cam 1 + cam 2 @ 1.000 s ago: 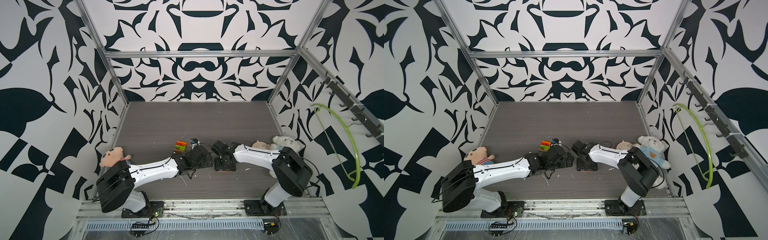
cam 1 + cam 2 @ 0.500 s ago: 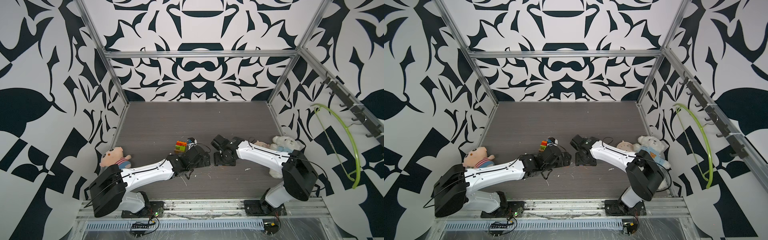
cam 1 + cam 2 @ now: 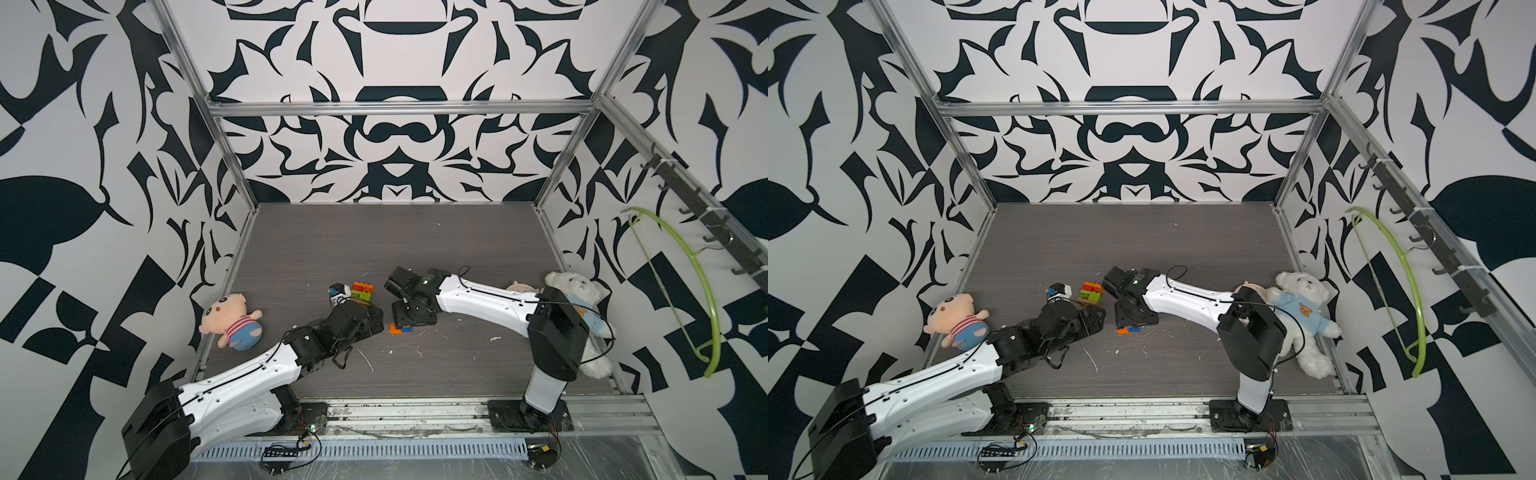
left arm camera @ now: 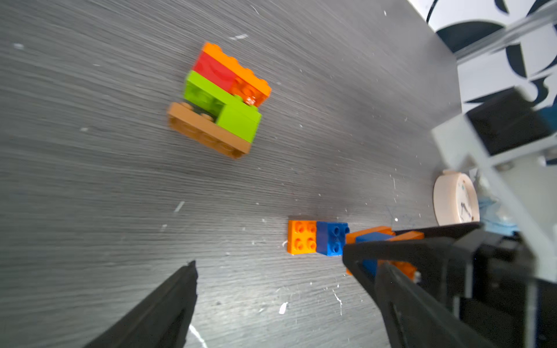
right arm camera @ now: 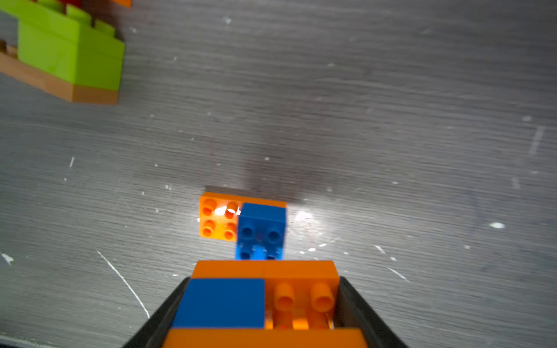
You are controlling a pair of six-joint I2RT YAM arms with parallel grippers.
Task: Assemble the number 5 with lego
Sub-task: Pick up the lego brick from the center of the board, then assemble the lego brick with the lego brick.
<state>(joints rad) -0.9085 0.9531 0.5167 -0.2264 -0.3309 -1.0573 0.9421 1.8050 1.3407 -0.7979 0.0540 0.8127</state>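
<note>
Left arm (image 3: 249,374) lies low, reaching from the near left corner toward the middle of the grey table (image 3: 374,241); its left gripper (image 4: 286,266) has both black fingers spread wide with nothing between them; right arm (image 3: 482,303) stretches in from the near right, wrist bent downward; the right gripper (image 5: 262,280) is clamped on a held cluster (image 5: 265,268) of orange bricks with one blue brick set in; just beside it on the table lies a flat pair (image 4: 316,235), a blue square brick that appears to sit over one end of an orange oblong, studs up; farther back stands a small stack (image 4: 220,99): tan plate, lime green, red, orange on top; in both top views all the lego sits mid-table, close by the two grippers.
</note>
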